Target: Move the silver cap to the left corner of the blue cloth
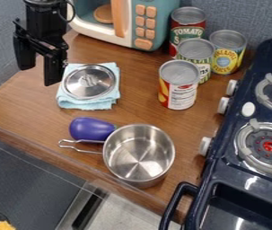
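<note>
- Black gripper point(39, 75) at far left, hanging down just left of the blue cloth point(93, 105). Open, with a wide gap between the two fingers and nothing in their grasp.
- On the blue cloth: silver cap point(89, 81), round and lying flat, small knob on top. Over the middle and far part of the cloth, out to its left edge; a strip of bare fabric along the near side.
- Near the cloth, on the brown wooden counter point(27, 101): smooth purple toy point(90, 129), rounded, on its side.
- Just beside the toy, to the right and nearer: steel saucepan point(139, 152), upright, without contents. Wire handle pointing left, past the near side of the toy.
- Right of the cloth: four upright cans in a loose group. Red-label can point(187, 24) farthest, yellow-and-blue can point(228, 51) at right, green-label can point(196, 54) between, red-and-white can point(178, 85) nearest. Contact between them: cannot tell.
- At the far side: teal-and-cream toy microwave point(156, 5) with orange buttons and handle.
- Along the right: dark blue toy stove point(231, 134), two grey burners with red centres, pale knobs on the left side.
</note>
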`<state>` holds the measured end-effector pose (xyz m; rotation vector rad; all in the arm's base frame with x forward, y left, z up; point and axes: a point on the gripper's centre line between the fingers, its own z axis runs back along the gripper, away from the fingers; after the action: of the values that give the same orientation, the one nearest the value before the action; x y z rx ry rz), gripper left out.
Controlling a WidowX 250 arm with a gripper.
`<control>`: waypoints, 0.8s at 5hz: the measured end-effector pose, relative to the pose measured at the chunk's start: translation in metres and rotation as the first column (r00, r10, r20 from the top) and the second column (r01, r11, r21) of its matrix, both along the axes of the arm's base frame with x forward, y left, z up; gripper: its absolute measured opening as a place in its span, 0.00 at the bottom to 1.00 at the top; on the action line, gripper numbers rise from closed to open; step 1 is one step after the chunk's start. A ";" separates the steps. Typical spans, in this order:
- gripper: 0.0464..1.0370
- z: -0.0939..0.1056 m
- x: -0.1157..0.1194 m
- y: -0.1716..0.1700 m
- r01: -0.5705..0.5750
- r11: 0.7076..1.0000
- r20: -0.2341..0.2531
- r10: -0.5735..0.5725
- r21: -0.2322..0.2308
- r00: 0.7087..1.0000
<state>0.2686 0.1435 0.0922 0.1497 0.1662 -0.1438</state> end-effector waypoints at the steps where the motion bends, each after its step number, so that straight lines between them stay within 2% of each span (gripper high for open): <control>1: 0.96 -0.011 -0.001 -0.001 -0.004 1.000 -0.030 0.004 -0.014 1.000; 2: 0.96 -0.012 0.003 -0.002 -0.018 1.000 -0.008 0.018 -0.004 1.000; 4: 0.96 -0.028 0.024 -0.018 -0.032 0.999 -0.014 0.033 0.011 0.999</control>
<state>0.2931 0.1255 0.0646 0.1565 0.1831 -0.1115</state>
